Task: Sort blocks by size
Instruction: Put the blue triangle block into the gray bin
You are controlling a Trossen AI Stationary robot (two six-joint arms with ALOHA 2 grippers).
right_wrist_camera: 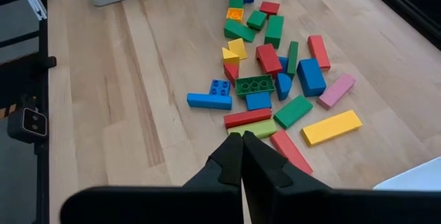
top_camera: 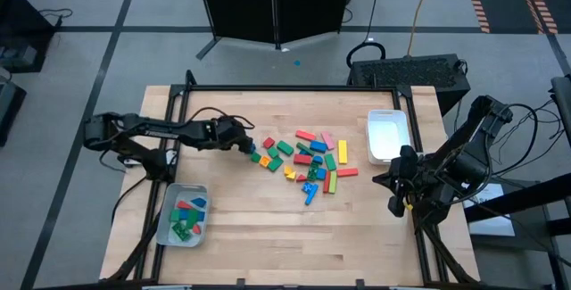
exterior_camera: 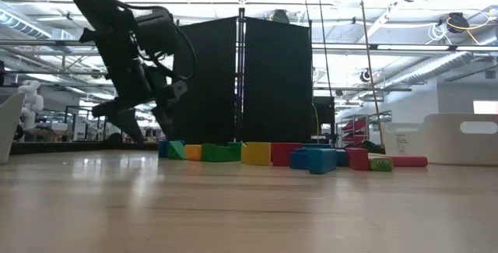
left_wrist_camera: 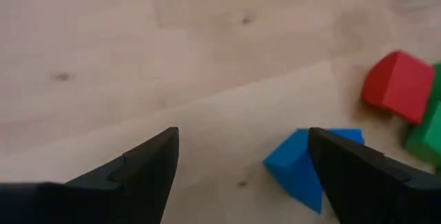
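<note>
At the pile's left edge our left gripper [left_wrist_camera: 241, 176] is spread over a blue block [left_wrist_camera: 303, 165] | we centre it (block sits off-side) before pinching | right gripper [right_wrist_camera: 242, 154] pressed together, waiting right.

Left arm stretched out low from the table's left edge toward the middle, wrist pitched down, left gripper [top_camera: 245, 145] just above the tabletop with fingers [left_wrist_camera: 141, 172] spread wide, nothing between them. Right arm folded back at the table's right edge, elbow up off the side, right gripper [top_camera: 395, 206] parked just in front of the white bin, fingertips [right_wrist_camera: 231, 154] pressed together, holding nothing.
</note>
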